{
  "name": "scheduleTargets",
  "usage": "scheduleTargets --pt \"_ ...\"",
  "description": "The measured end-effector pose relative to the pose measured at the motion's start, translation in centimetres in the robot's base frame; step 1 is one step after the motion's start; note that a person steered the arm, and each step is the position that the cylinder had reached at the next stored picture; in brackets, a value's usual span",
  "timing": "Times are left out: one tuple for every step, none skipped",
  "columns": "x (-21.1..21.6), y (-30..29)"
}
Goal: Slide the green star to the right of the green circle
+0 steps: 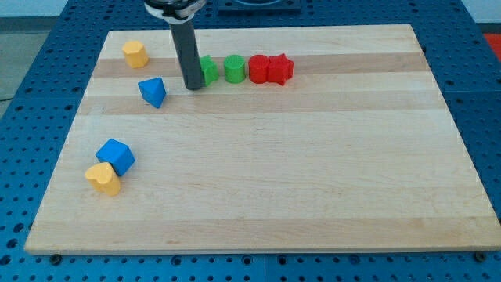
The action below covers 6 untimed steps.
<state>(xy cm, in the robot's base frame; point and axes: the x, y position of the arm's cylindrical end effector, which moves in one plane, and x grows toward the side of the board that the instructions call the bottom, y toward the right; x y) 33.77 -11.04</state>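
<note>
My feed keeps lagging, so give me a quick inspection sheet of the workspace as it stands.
Surface: wooden board, flat, on a blue perforated table.
Job's things: green star partly hidden behind my tip; green circle just to its right in the view.
Clutter: red blocks; yellow block; blue block; blue cube touching a yellow block.
Pincer: none fitted.
Cables: nothing seen.
Surroundings: nothing seen.
</note>
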Motion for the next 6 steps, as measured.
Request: scheduleTargets --pt "-0.6 0.0" --pt "-0.5 -1.9" --pt "-2.5 -3.2" --pt "-6.2 -2.4" --pt "-7.5 -1.1" --pt "-6.7 -0.3"
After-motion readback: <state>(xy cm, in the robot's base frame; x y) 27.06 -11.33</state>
